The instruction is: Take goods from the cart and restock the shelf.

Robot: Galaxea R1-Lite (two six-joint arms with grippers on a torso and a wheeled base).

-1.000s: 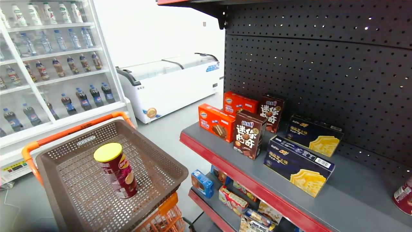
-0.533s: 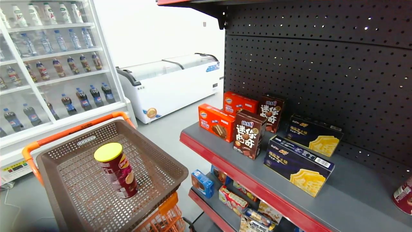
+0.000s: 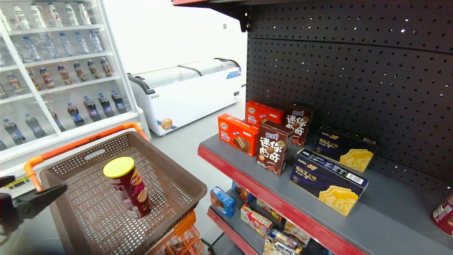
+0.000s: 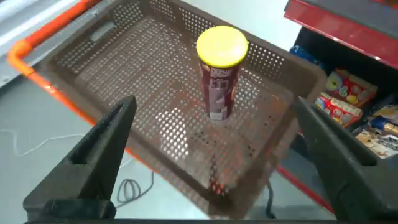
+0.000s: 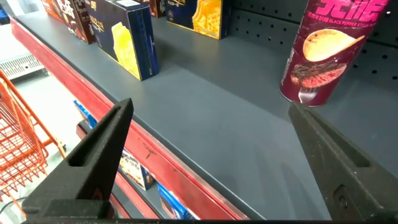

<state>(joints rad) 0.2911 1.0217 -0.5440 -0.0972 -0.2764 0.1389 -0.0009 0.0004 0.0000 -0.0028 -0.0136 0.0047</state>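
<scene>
**Left gripper [image 4: 213, 104] faces the cart's 1 chip can [image 3: 128, 187]**

The chip can stands upright, long axis vertical and yellow lid up, near the middle of the brown cart basket [image 3: 184, 177]. The left gripper hovers by the basket's left corner, jaws spread wide and empty, with the can straight ahead between them but well apart. This is the nearer arm (the right gripper [image 5: 210, 111], equally wide open and empty, hangs over the shelf [image 3: 385, 219] near a second can [image 5: 320, 50]). Counted: 1 can in the cart, 1 on the shelf, 2 orange boxes [image 3: 238, 134], 2 brown boxes [image 3: 274, 147], 2 dark blue boxes [image 3: 327, 182]
</scene>
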